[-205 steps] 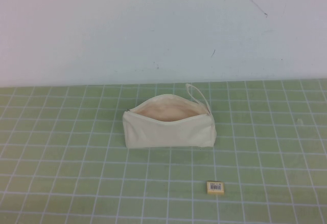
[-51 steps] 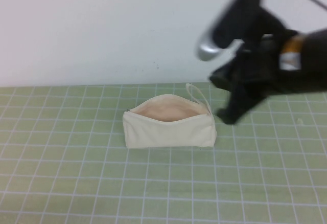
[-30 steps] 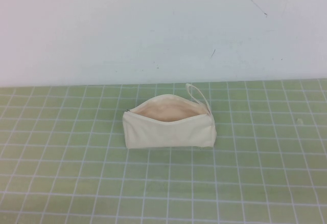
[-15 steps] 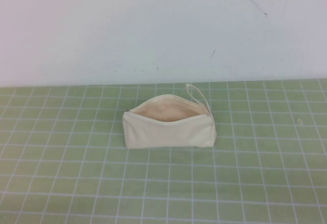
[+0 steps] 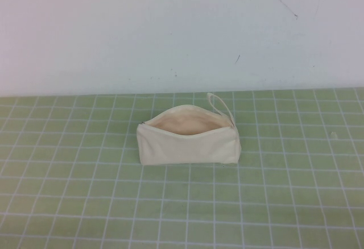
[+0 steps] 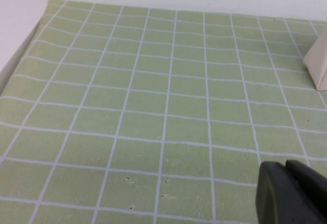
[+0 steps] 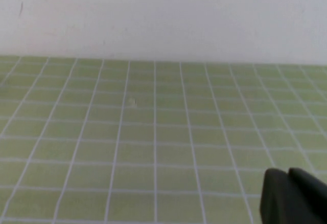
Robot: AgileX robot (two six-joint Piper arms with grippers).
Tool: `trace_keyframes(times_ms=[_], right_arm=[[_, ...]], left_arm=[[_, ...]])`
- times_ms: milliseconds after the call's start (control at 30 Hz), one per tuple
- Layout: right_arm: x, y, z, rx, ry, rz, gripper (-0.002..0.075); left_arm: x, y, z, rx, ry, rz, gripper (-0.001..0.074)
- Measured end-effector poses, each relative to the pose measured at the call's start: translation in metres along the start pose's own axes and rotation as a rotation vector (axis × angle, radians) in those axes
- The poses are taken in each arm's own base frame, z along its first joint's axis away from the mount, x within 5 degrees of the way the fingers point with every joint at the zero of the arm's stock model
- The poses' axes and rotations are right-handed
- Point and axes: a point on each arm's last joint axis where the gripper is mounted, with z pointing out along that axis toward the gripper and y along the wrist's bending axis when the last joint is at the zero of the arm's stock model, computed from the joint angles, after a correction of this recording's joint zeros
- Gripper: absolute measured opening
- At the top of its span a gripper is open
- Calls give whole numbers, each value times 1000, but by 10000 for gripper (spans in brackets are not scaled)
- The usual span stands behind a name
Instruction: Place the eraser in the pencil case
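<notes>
High view: pencil case (image 5: pixel 188 141) stood mid-mat, zip mouth gaping, beige lining showing; eraser nowhere visible, presumably inside.

Left wrist view: left gripper (image 6: pixel 294 193) hovered low over green grid mat (image 6: pixel 153 106), fingers pressed together, empty; case corner at frame edge.

Right wrist view: right gripper (image 7: pixel 292 196) rising over bare mat, clamped, holding nothing.

Risk: open mouth, nudged pouch could spill eraser.

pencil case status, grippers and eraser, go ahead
Left gripper shut, parked low over the mat. Right gripper shut, rising, nothing held. Pencil case upright, mouth open, both arms out of the high view. Eraser not visible anywhere on the mat. Nothing in the way.
</notes>
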Motion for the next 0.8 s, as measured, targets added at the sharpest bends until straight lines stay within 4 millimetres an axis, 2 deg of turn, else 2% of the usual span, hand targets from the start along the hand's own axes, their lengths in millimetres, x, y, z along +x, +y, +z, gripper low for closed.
trace_keyframes(times_ms=[133,200,533,800], right_arm=[[25,3,8,-15,77,20,-1],[31,4,9,-17,96,23,-1],[32,10,9,-121,109,0,-1],[33,10,9,-126,115,-13,-1]], left_arm=[[0,0,0,0,0,0,-4],[0,0,0,0,0,0,-4],[0,0,0,1,0,-2,-4],[0,0,0,1,0,-2,-4]])
